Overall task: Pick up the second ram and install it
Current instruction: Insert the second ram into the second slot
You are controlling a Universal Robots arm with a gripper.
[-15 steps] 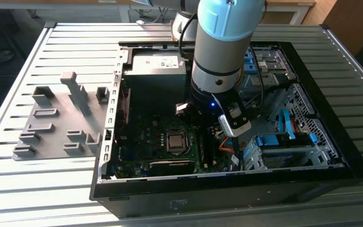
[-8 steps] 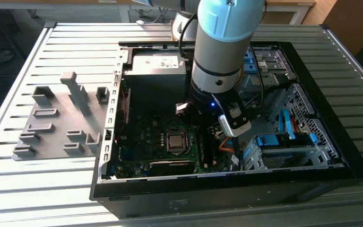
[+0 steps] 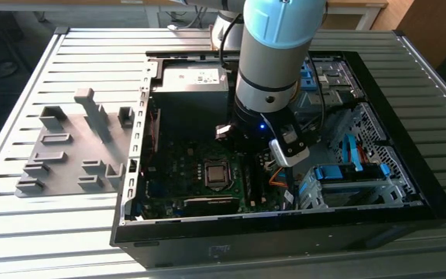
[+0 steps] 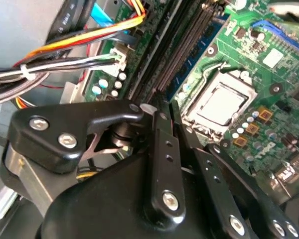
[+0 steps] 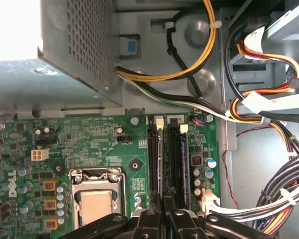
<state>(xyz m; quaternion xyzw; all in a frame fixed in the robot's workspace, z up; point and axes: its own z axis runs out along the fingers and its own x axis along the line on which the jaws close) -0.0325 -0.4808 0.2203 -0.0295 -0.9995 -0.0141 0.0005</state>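
The exterior view shows an open black desktop computer case [image 3: 432, 203] lying on a ribbed metal table [image 3: 21, 232], with the pale blue and silver robot arm [image 3: 273, 58] reaching down into it over the green motherboard [image 3: 169, 180]. Inside the case sit a grey boxed power supply [image 3: 192, 78] toward the far wall, a square silver processor socket [image 3: 216, 172] on the board, and a drive cage with chunky light-blue plastic clips [image 3: 339, 173] on the exterior view's right. On the table to the exterior view's left of the case lies a grey plastic slotted holder [image 3: 60, 157]. In the first wrist view the black gripper [image 5: 163, 211] is lowered over the row of long black memory slots [image 5: 174, 159] beside the processor socket, and its two fingers [image 5: 148, 219] stand close together at the near end of a slot. A thin dark edge runs along one slot there, likely the second ram [image 5: 161, 164], a slim flat stick standing in it, though I cannot tell whether the fingers clamp it or merely rest above it. Bundled yellow, orange, black and white cables [image 5: 269, 107] run along the case floor next to the slots.
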